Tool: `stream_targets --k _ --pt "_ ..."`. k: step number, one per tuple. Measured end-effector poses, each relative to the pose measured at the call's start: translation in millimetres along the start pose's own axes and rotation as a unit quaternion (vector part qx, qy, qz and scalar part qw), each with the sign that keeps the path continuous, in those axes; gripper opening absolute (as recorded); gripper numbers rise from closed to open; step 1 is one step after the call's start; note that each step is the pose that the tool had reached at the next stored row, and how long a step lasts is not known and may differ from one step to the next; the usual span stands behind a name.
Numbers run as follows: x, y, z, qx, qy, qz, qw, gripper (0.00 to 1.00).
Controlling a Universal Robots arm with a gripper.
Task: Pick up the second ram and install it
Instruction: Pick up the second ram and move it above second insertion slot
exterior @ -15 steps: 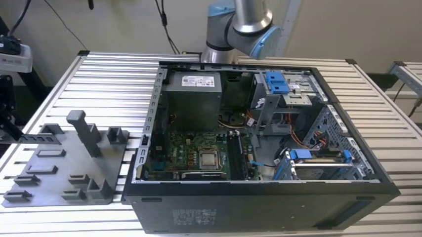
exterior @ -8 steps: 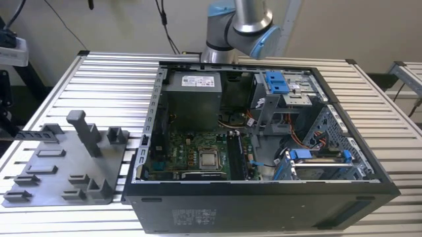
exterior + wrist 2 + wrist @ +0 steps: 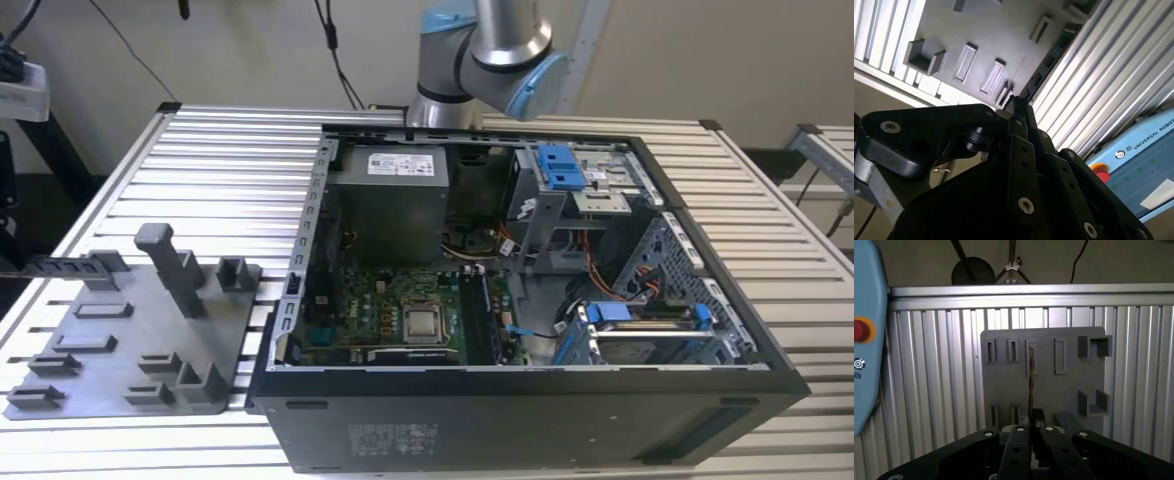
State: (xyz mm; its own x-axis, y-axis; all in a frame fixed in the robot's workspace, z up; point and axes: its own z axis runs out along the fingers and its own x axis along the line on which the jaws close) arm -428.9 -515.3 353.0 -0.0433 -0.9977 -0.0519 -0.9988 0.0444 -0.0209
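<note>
In the first wrist view the claw (image 3: 1030, 416) is clenched on the second ram (image 3: 1030, 375). The ram shows edge-on as a thin dark line running out from between the fingers, above the grey plate (image 3: 1004, 385) with its row of slots and its open brackets. The second wrist view shows what the first hides: the ram's (image 3: 1046, 62) long, notched side, slanting away from the claw (image 3: 1014, 102) over the edge where the plate (image 3: 1004, 30) meets the ribbed desk (image 3: 1094, 90). Both wrist views catch a pale blue box (image 3: 866, 315) with a red button (image 3: 860, 330) lying on the desk beside the plate, and the claw's black linkage blocks much of each. The exterior view adds the wider scene. The open computer case (image 3: 534, 420) lies on the desk (image 3: 227, 170) with its green board (image 3: 387, 310) exposed. The plate (image 3: 120, 340) sits just beside the case on the exterior view's left, a tall post (image 3: 171, 265) rising from it. The arm (image 3: 487, 50) stands behind the case.
</note>
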Motion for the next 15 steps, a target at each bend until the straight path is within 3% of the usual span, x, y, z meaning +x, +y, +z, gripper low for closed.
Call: stream_targets --k 15 --pt "-1.4 -0.6 -27.3 0.0000 0.0000 0.000 1.0000 0.14"
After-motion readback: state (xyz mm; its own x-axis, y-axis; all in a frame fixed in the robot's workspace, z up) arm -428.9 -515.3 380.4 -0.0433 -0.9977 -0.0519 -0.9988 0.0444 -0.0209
